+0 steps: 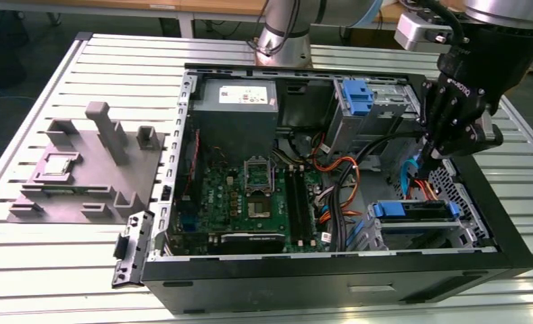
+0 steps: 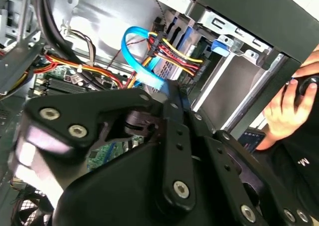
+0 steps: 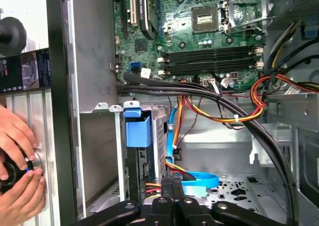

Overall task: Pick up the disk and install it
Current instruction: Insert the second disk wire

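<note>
The disk (image 1: pixel 412 210) sits in its blue carrier inside the lower drive bay, at the exterior view's right corner of the open computer case (image 1: pixel 338 280). The first wrist view shows the disk (image 3: pixel 160 136) on edge in the bay behind the carrier's blue tab (image 3: pixel 138 128). My gripper (image 1: pixel 427 160) hangs inside the case just above that bay. Its black fingers (image 3: pixel 166 191) are pressed together, shut, with nothing visible between them. The tips reach a black connector with coloured wires (image 3: pixel 167 175) and a blue flat cable (image 3: pixel 199 180) plugged at the disk's end.
A motherboard (image 1: pixel 248 196) and a grey power supply (image 1: pixel 237 101) fill the case's left half. A second blue carrier (image 1: pixel 358 98) sits in the upper bay. Black and orange cables (image 3: pixel 224 104) cross near the bay. A person's hands (image 3: pixel 17 156) are just outside the case wall.
</note>
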Robot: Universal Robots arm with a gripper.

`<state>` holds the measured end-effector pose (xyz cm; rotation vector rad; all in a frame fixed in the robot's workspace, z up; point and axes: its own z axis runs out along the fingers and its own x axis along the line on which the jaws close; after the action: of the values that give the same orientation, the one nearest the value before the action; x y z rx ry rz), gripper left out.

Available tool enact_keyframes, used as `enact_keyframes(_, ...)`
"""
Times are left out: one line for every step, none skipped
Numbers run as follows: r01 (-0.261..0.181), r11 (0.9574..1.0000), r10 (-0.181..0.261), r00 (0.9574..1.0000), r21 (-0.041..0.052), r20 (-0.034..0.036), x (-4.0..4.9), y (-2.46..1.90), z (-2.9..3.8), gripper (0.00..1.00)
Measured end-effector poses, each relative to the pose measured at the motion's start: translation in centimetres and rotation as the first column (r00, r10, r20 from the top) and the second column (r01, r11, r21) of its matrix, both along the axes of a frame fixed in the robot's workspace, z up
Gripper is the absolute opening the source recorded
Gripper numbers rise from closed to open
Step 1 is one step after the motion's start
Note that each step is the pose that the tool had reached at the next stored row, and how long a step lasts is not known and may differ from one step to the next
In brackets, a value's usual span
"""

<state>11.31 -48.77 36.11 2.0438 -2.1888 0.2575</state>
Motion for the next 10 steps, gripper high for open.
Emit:
enact_keyframes(0.0,1.0,0.0,1.0,-0.0065,0.0,0.0,0.0,-0.1,0.17)
enact_keyframes(0.0,0.9999,0.0,1.0,-0.0122,0.0,0.01,0.0,-0.19,0.17)
enact_keyframes(0.0,0.9998,0.0,1.0,-0.0186,-0.0001,0.01,0.0,-0.26,0.24)
enact_keyframes(0.0,0.9997,0.0,1.0,-0.0247,-0.0002,0.01,0.0,-0.34,0.24)
enact_keyframes(0.0,0.9996,0.0,1.0,-0.0294,-0.0001,0.02,0.0,-0.41,0.24)
enact_keyframes(0.0,0.9995,0.0,1.0,-0.0329,-0.0002,0.02,0.0,-0.43,0.24)
enact_keyframes(0.0,0.9994,0.0,1.0,-0.0342,-0.0001,0.02,0.0,-0.42,0.23)
enact_keyframes(0.0,0.9994,0.0,1.0,-0.0347,-0.0002,0.02,0.0,-0.42,0.16)
enact_keyframes(0.0,0.9994,0.0,1.0,-0.0348,-0.0001,0.02,0.0,-0.42,0.16)
enact_keyframes(0.0,0.9994,0.0,1.0,-0.0348,-0.0002,0.02,0.0,-0.43,0.16)
